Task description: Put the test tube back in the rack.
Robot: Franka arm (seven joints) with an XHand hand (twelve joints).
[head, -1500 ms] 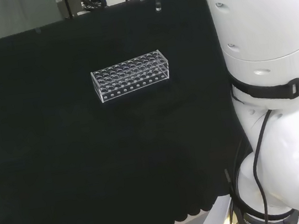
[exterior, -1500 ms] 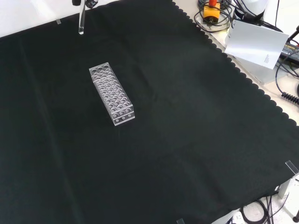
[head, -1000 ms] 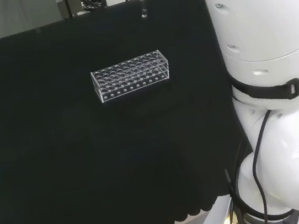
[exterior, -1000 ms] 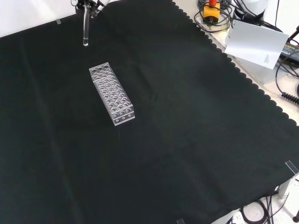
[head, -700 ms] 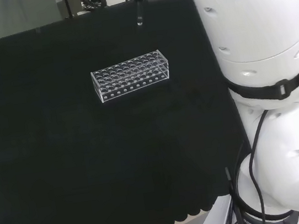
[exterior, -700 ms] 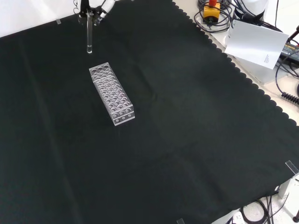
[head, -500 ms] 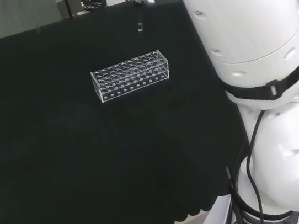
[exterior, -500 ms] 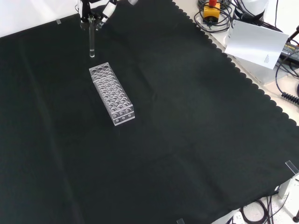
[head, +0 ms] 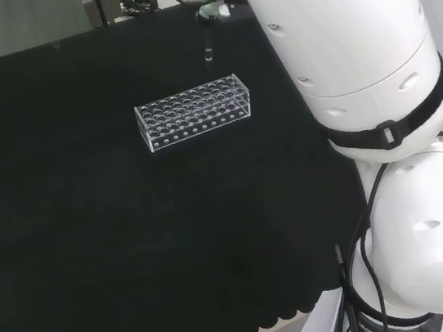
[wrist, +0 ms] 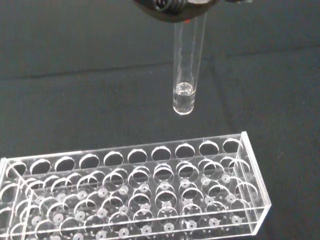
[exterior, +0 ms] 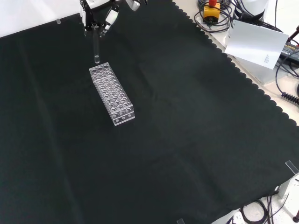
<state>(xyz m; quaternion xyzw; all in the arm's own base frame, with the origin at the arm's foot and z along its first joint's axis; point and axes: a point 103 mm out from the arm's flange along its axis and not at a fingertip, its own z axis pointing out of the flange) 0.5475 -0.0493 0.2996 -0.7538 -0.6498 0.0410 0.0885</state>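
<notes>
A clear plastic test tube rack [exterior: 112, 93] with several rows of holes lies on the black cloth, also seen in the head view [head: 193, 110] and close up in the wrist view [wrist: 135, 195]. A clear test tube [exterior: 96, 44] hangs upright, its round bottom just above and slightly beyond the rack's far end in the front view. The hand [exterior: 99, 14] is shut on the tube's top. In the head view the test tube [head: 207, 42] hangs under the hand [head: 216, 10], behind the rack's right part. In the wrist view the test tube [wrist: 186, 65] hovers apart from the rack's holes.
The arm's big white links [head: 357, 72] stand at the right of the head view. Past the cloth's scalloped edge [exterior: 224, 56] in the front view lie a white sheet [exterior: 256, 44], a yellow object [exterior: 212, 11] and cables.
The hand has carried the test tube downward and toward the rack; in the front view it came from the top edge to just above the rack's far end. The rack has not moved.
</notes>
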